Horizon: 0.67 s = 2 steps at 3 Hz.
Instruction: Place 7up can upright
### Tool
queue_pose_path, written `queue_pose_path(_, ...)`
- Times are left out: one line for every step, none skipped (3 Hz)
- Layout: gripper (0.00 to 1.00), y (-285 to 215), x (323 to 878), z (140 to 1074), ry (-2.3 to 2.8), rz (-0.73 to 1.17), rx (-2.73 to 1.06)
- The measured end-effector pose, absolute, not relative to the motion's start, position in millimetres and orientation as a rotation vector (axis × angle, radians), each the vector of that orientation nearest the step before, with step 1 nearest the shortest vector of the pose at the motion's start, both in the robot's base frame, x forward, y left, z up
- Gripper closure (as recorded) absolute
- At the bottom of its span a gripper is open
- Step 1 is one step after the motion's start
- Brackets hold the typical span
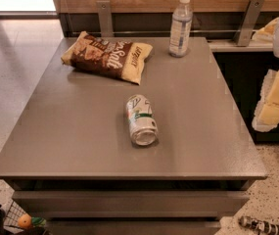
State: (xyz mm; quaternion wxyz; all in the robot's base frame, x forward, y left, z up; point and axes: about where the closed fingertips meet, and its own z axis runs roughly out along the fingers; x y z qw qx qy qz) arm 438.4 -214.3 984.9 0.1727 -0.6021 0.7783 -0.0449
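The 7up can (140, 120), silver-white with green marks, lies on its side near the middle of the grey table (60, 136). Its shiny metal end faces the front edge. My gripper (275, 102), white with yellowish parts, hangs at the right edge of the view. It is beyond the table's right side, well apart from the can and above table height. It holds nothing that I can see.
A brown and yellow chip bag (107, 55) lies at the back left of the table. A clear water bottle (180, 26) stands upright at the back. A dark cabinet (242, 82) is on the right. Small objects (264, 225) lie on the floor.
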Motion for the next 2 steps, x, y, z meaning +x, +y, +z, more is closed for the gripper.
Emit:
queue_pose_path(0.00,-214.3,438.4,985.0,2.208,-0.127,-1.708)
queue_pose_path(0.00,-206.9,448.2,988.5,2.261,-0.038,-1.618)
